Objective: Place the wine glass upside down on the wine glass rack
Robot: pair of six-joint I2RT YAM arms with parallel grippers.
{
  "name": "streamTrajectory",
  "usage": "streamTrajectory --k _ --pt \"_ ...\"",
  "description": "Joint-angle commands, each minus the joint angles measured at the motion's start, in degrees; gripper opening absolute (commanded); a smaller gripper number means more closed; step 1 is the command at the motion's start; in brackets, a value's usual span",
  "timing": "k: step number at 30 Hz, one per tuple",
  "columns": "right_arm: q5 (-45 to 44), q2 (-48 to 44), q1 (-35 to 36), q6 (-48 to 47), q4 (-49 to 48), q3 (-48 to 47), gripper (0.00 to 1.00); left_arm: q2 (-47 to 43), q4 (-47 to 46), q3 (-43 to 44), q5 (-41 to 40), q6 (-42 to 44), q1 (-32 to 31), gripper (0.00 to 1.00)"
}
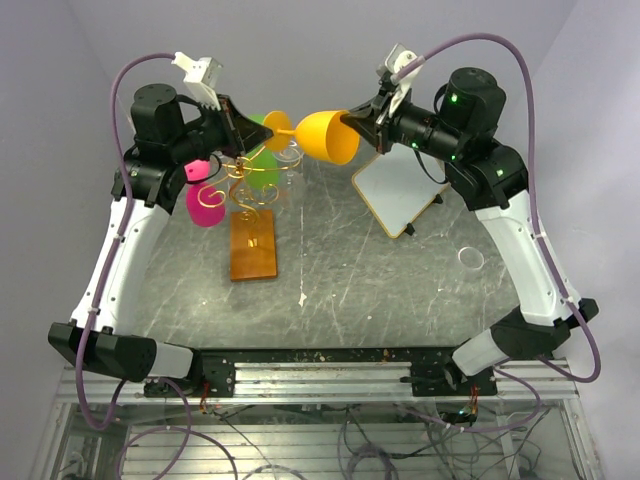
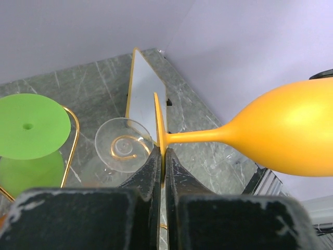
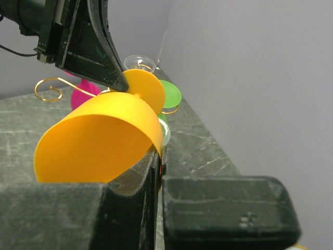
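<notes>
Your left gripper [image 2: 161, 156] is filling the bottom of its own wrist view, its black fingers [image 2: 145, 174] pressing together on the thin foot [image 2: 158, 117] of the orange wine glass [image 2: 289, 130]. Your right gripper [image 3: 159, 156] is pinching the opposite end, clamped on the bowl's rim. So the glass is hanging on its side in the air between the two arms, with its stem level. It is sitting above the back of the table [image 1: 350, 290] and just beside the top of the gold wire rack [image 1: 255, 190], touching nothing but the fingers. A green glass [image 1: 262, 170], a pink glass [image 1: 205, 205] and a clear glass [image 2: 124, 145] are already hanging foot-up on the rack.

You are looking at a handover or re-grip, I judge, not the placing itself. The next move is calling for one arm to let go. Most likely that means the right gripper opening off the rim, with the left alone carrying the foot. The left would then be turning the bowl downward and sliding the stem into a free wire curl. Be watching that edge pinch on the foot, since it may be slipping once the weight is swinging.
</notes>
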State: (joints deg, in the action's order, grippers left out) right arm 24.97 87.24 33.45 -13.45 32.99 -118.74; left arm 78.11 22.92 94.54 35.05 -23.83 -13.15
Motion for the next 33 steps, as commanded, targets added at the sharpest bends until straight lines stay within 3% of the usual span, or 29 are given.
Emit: streamTrajectory --k 1,7,12,13,16,27,33 --pt "1.7 -1.6 0.2 -2.0 0.0 0.8 0.01 -1.2 -2.2 0.8 2.1 1.0 0.4 0.07" --pt "0.1 -3.4 0.2 -4.2 0.5 3.8 0.28 -2.4 -0.6 1.9 -1.9 2.8 0.4 0.07" --pt "-0.2 -5.0 0.1 -5.9 1.6 5.8 0.57 -3.1 1.0 3.3 -4.6 5.2 0.5 0.07" --pt "-0.1 -5.4 0.1 -6.3 2.1 5.9 0.68 -3.3 1.4 3.6 -5.2 6.0 0.5 0.07" --pt "0.5 -6.7 -0.4 -7.7 3.4 6.2 0.8 -3.6 2.8 4.7 -6.3 8.6 0.5 0.07" --pt "6.1 -11.6 -4.6 -9.9 6.4 10.3 0.86 -5.5 6.8 7.0 -10.5 15.8 0.5 0.07" --pt "8.4 -13.3 -8.5 -9.2 6.1 12.9 0.86 -7.6 11.9 9.0 -8.7 26.9 0.4 0.07"
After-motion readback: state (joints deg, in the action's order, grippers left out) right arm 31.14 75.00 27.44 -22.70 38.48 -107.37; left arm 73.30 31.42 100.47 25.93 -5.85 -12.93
